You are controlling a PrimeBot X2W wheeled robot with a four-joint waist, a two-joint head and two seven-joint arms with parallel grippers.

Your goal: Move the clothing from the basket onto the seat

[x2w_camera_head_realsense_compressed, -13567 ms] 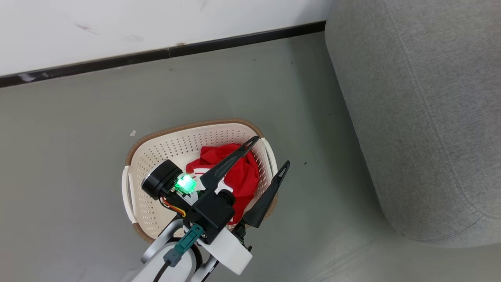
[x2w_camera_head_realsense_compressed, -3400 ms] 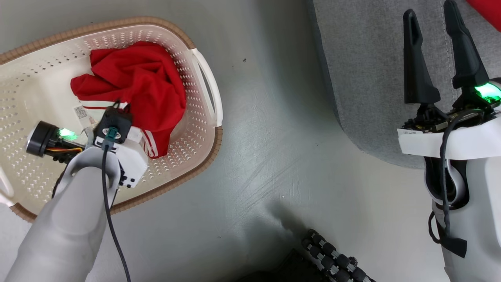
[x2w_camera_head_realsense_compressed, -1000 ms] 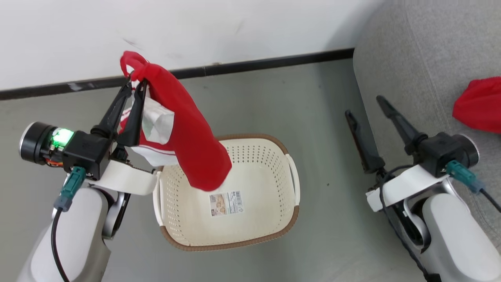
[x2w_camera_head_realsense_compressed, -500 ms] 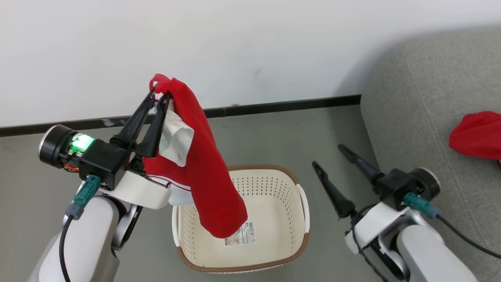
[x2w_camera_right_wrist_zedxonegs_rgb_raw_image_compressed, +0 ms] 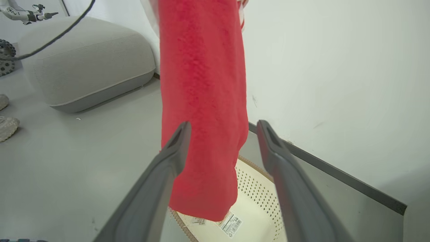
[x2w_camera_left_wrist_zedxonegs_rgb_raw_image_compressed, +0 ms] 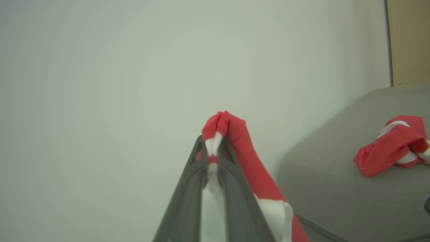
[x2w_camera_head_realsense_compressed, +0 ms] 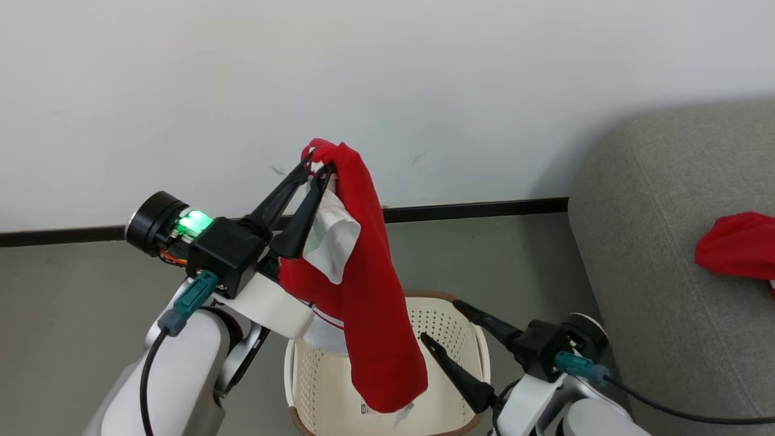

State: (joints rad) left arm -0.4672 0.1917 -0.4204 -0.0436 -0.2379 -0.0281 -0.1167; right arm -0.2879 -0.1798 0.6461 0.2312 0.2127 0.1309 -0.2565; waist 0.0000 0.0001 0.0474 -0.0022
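Right gripper (x2w_camera_head_realsense_compressed: 441, 320) swung over basket (x2w_camera_head_realsense_compressed: 296, 381), jaws spread beside clothing (x2w_camera_head_realsense_compressed: 369, 303).

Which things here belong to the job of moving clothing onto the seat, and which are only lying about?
Job: red garment hanging from the shut left tool; second red garment on the grey sofa; basket; open right tool.
Lying about: grey pouf; pale shoe; wooden panel.
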